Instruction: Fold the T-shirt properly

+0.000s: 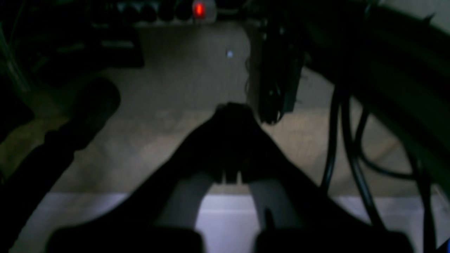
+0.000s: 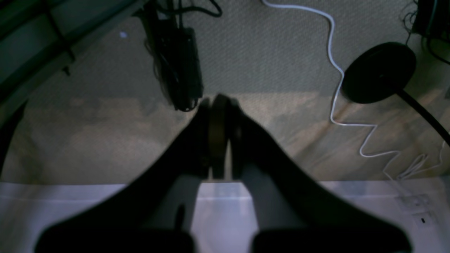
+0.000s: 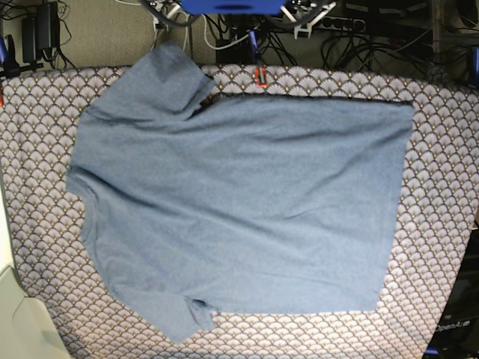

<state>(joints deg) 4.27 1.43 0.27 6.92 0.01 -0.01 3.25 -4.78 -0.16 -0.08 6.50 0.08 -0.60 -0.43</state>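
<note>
The T-shirt (image 3: 239, 202) lies spread flat on the worktop (image 3: 441, 187), plain side up, collar toward 9 o'clock, hem toward 3 o'clock, one sleeve at 11 o'clock and one at 7 o'clock. The left gripper (image 1: 230, 109) is fully closed and holds nothing. The right gripper (image 2: 218, 100) is likewise closed and holds nothing. Both grippers hang above carpeted floor (image 2: 263, 52), clear of the T-shirt
</note>
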